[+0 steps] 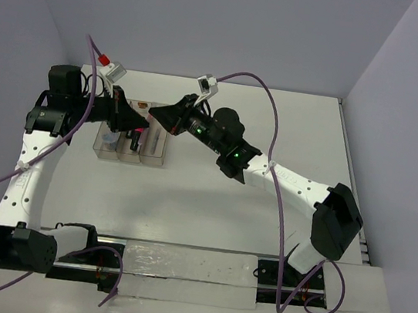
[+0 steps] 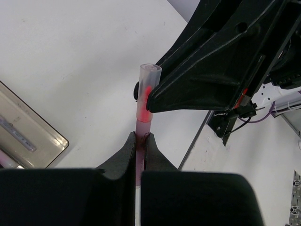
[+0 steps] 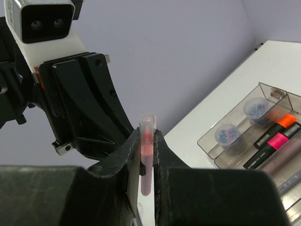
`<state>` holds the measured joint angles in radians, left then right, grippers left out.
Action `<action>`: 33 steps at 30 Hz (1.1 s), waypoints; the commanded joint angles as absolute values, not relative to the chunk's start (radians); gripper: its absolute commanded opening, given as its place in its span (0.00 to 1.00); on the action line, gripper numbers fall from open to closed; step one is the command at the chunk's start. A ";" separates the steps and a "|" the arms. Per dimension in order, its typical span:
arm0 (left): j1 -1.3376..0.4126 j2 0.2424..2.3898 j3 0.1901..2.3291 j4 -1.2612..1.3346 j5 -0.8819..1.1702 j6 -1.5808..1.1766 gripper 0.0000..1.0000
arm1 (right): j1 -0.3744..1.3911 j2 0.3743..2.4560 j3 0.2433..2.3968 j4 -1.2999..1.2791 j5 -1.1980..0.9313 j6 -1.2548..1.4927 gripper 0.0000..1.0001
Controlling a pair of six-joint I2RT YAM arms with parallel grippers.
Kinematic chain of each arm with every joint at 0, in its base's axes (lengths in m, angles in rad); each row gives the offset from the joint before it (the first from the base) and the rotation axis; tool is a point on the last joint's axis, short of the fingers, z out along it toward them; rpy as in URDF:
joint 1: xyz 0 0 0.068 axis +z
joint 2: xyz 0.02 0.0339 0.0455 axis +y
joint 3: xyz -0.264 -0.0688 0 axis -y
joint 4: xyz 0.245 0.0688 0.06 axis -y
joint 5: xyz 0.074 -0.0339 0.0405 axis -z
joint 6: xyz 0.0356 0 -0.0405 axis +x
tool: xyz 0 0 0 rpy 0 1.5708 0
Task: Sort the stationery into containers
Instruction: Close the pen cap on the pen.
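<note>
Above the tabletop [image 1: 211, 196]: a shared grip on the pink pen [image 2: 143, 101]

Left hand [image 2: 142, 137] and right hand [image 3: 146, 136] both pinch it, aloft near the tray [image 1: 127, 157]. Pulling apart could bend it; both letting go would drop it.

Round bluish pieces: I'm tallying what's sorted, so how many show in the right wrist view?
2 round pieces, both in the tray, outer compartment beside the highlighters: one nearer the camera, one farther. More may lie out of view.
</note>
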<state>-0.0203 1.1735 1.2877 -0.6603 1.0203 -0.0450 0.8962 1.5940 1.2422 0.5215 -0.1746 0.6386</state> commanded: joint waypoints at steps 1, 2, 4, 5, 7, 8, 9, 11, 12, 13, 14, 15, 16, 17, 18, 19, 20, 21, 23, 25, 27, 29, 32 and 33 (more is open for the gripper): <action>-0.011 1.193 1.395 -0.460 0.910 -0.064 0.00 | 1.000 1.615 1.190 0.429 -0.345 0.660 0.00; -0.011 1.198 1.403 -0.457 0.910 -0.065 0.00 | 1.007 1.620 1.186 0.430 -0.344 0.662 0.00; -0.011 1.203 1.410 -0.452 0.912 -0.070 0.00 | 1.016 1.631 1.185 0.431 -0.346 0.666 0.00; -0.011 1.207 1.414 -0.451 0.914 -0.069 0.00 | 1.019 1.636 1.186 0.432 -0.346 0.668 0.00; -0.011 1.207 1.420 -0.453 0.912 -0.067 0.00 | 1.025 1.643 1.187 0.433 -0.349 0.671 0.00; -0.012 1.209 1.423 -0.455 0.913 -0.063 0.00 | 1.027 1.647 1.187 0.431 -0.350 0.672 0.00; -0.012 1.211 1.425 -0.457 0.912 -0.061 0.00 | 1.029 1.649 1.188 0.431 -0.351 0.672 0.00; -0.012 1.212 1.426 -0.457 0.907 -0.057 0.00 | 1.033 1.655 1.190 0.428 -0.353 0.672 0.00; -0.012 1.212 1.425 -0.454 0.903 -0.056 0.00 | 1.037 1.657 1.190 0.426 -0.354 0.672 0.00; -0.012 1.213 1.426 -0.454 0.898 -0.054 0.00 | 1.038 1.658 1.192 0.421 -0.354 0.671 0.00; -0.012 1.213 1.428 -0.455 0.896 -0.054 0.00 | 1.040 1.658 1.191 0.420 -0.354 0.669 0.00; -0.012 1.216 1.429 -0.456 0.893 -0.054 0.00 | 1.043 1.658 1.189 0.419 -0.354 0.670 0.00; -0.012 1.216 1.430 -0.456 0.893 -0.054 0.00 | 1.043 1.658 1.186 0.417 -0.354 0.669 0.00; -0.012 1.218 1.434 -0.455 0.889 -0.054 0.00 | 1.044 1.655 1.181 0.419 -0.354 0.669 0.00; -0.012 1.220 1.436 -0.453 0.886 -0.053 0.00 | 1.046 1.653 1.175 0.420 -0.353 0.671 0.00; -0.012 1.222 1.438 -0.453 0.883 -0.053 0.00 | 1.047 1.652 1.172 0.420 -0.353 0.673 0.00; -0.012 1.223 1.441 -0.453 0.879 -0.053 0.00 | 1.048 1.652 1.170 0.420 -0.353 0.674 0.00; -0.012 1.225 1.443 -0.453 0.878 -0.052 0.00 | 1.050 1.653 1.169 0.421 -0.352 0.674 0.00; -0.012 1.228 1.442 -0.452 0.878 -0.051 0.00 | 1.051 1.655 1.169 0.423 -0.352 0.674 0.00; -0.012 1.232 1.443 -0.455 0.882 -0.045 0.00 | 1.052 1.655 1.172 0.420 -0.348 0.672 0.00; -0.012 1.230 1.438 -0.464 0.889 -0.034 0.00 | 1.051 1.649 1.183 0.407 -0.341 0.657 0.00; -0.012 1.223 1.423 -0.477 0.891 -0.018 0.00 | 1.044 1.645 1.219 0.387 -0.346 0.636 0.00; -0.012 1.216 1.403 -0.493 0.882 -0.004 0.00 | 1.029 1.640 1.254 0.363 -0.348 0.627 0.00; -0.012 1.213 1.397 -0.495 0.880 0.012 0.00 | 1.023 1.639 1.259 0.360 -0.350 0.627 0.00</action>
